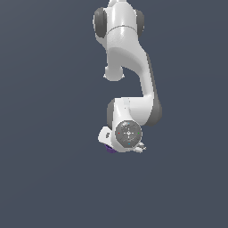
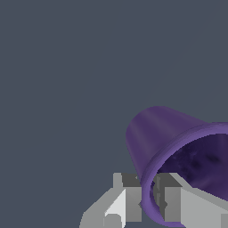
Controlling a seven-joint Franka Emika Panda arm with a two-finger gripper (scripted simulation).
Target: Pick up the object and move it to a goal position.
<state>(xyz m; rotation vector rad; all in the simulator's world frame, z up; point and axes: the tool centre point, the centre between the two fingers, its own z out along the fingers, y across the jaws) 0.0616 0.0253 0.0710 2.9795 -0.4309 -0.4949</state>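
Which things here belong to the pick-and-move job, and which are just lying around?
Part of the job:
- purple cup, tilted, its rim between the tool's fingers
- tool, fingers either side of the cup's rim

Just there:
- plain grey surface; nothing else lies on it in either view

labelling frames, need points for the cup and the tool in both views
cup (image 2: 153,133): wrist view, on its purple outer wall.
cup (image 1: 110,149): exterior view, on the purple sliver showing under the arm.
tool (image 2: 149,198): wrist view, midway between the fingertips, at the cup's rim.
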